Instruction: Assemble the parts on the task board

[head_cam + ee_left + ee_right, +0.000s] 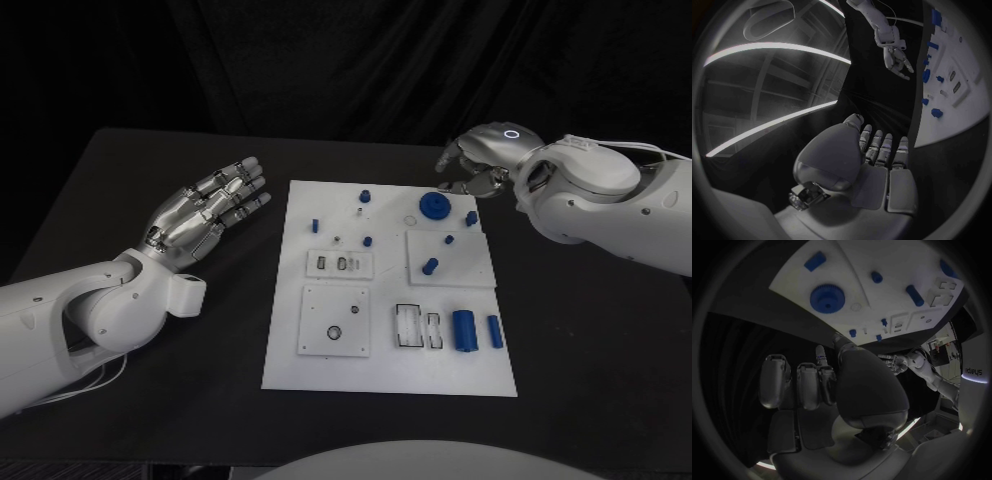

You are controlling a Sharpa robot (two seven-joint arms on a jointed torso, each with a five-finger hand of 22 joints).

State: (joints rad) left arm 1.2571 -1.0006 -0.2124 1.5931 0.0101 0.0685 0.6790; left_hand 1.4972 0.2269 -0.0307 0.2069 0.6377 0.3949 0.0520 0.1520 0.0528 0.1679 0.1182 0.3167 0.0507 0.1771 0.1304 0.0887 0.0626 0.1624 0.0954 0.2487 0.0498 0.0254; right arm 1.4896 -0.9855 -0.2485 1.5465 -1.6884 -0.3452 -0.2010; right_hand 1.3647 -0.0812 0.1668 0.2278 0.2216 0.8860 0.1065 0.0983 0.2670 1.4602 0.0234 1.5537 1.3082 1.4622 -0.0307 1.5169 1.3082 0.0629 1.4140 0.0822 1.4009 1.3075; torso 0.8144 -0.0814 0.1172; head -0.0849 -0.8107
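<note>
Fingers of my right hand (469,170) curl loosely, holding nothing, just off the far edge of the task board (387,370), near the round blue gear (436,206). Fingers of my left hand (202,215) lie spread and flat, beside the board's left edge above the tabletop (144,160). Reaching in, I judge I could knock the small standing pegs (366,196) around the gear, or pinch it off-centre.

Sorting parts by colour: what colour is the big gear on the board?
Blue gear, clearest in right wrist view.
</note>
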